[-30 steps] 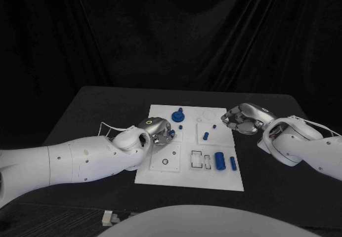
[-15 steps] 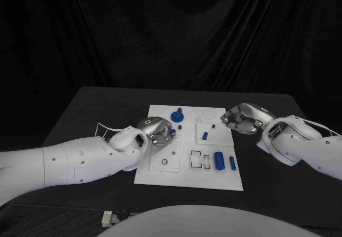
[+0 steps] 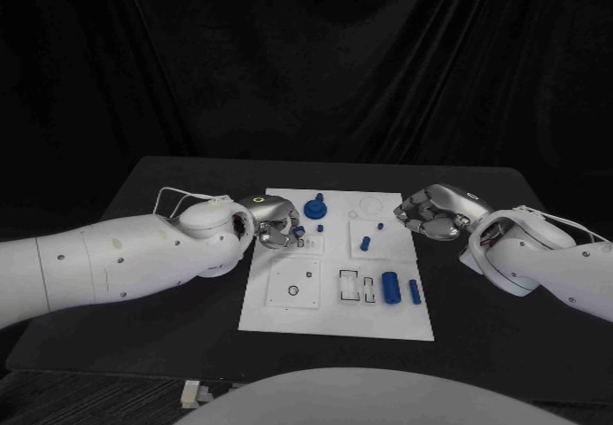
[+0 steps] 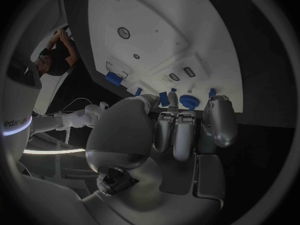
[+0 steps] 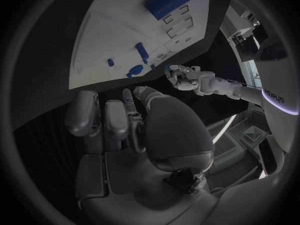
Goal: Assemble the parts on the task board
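Observation:
The white task board [image 3: 326, 310] lies in the middle of the black table. My left hand [image 3: 274, 220] hovers over the board's far left part and pinches a small blue part [image 4: 164, 99] between thumb and fingers. Just beyond it a round blue part with a peg [image 3: 317, 209] stands on the board. A short blue peg [image 3: 366, 243] lies mid-board, and two blue cylinders [image 3: 392, 288] lie near the right edge. My right hand [image 3: 434, 214] hangs at the board's far right corner with its fingers curled in and nothing in them.
Rectangular slots [image 3: 353, 284] and a small ring hole [image 3: 295, 290] mark the board's near half. Bare black table [image 3: 511, 292] lies on both sides of the board. A black curtain closes off the back.
My left hand has moved slightly up and to the side, carrying the small blue part. The right hand has stayed in place.

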Robot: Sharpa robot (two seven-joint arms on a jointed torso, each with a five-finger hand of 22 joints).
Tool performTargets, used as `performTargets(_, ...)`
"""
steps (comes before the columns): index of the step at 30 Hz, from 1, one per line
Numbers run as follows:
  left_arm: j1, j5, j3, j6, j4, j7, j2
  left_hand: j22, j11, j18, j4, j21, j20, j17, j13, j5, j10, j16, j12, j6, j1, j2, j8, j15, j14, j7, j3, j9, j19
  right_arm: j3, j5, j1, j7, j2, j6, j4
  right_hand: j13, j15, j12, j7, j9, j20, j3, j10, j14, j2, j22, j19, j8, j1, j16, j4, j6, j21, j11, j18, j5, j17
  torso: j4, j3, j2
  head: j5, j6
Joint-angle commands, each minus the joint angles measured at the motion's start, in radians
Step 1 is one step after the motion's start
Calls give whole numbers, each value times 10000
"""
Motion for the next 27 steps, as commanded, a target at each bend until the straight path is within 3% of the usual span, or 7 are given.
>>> performTargets(1,450,1021,19,3107,-110,-254,122,1720,-44,74,-753,65,19,2632,2130,-103,453,27,-7,-31,-3,-40,71,-13,1074,-22,952,-25,-13,6,-16,-20,-173,-2,1,34,1880,24,-47,1,-14,17,16,654,167,16,1216,15,-9,92,-62,-28,-8,-30,4,107,41,-3,-11,0,-5,-3,2)
performTargets(5,963,1725,20,4521,-433,-716,416,1720,-12,72,-683,65,36,2632,2149,-395,469,27,10,-11,-158,-2,86,13,1074,11,1184,-83,-40,6,-16,-20,-172,19,-1,39,1880,24,-47,1,-14,17,16,654,167,16,1216,15,-9,92,-62,-28,-8,-30,4,107,41,-3,-3,1,10,-4,2)
performTargets(10,1261,3073,22,5951,-1140,-1406,977,1692,8,90,-716,-27,52,2632,2094,-438,395,27,-52,59,-228,-57,79,34,1074,25,1207,-136,-112,6,-16,-20,-168,30,-1,46,1872,12,-52,-7,-17,10,27,650,167,22,1218,17,-11,94,-67,-35,-8,-29,-8,108,40,-12,-3,2,9,-30,2)
performTargets(15,1370,4640,23,6911,-1976,-2334,1629,1694,47,87,-770,-23,64,2632,2114,-443,414,27,-34,115,-245,-80,63,52,1074,49,1219,-181,-117,6,-16,-19,-174,21,-1,71,1872,12,-52,-7,-17,10,27,650,167,22,1218,17,-11,94,-67,-35,-8,-29,-8,108,40,-12,-6,9,1,-52,2)
performTargets(20,1401,5170,23,7104,-2556,-2926,2089,1691,173,84,-995,-26,137,2632,2129,-365,426,27,-21,201,-286,-109,-154,151,1074,123,1238,-425,-122,6,-16,-19,-174,54,22,41,1872,12,-52,-7,-17,10,27,650,167,22,1218,17,-11,94,-67,-35,-8,-29,-8,108,40,-12,6,4,4,-15,2)
performTargets(27,1412,5656,24,7287,-3503,-3399,2773,1692,205,86,-1185,-13,174,2632,2137,-287,436,27,-14,225,-306,-131,-323,181,1074,162,1245,-587,-110,6,-16,-20,-170,132,55,5,1868,7,-54,-10,-17,6,31,648,169,24,1218,17,-10,93,-64,-38,-4,-34,-12,109,40,-8,4,0,20,60,2)
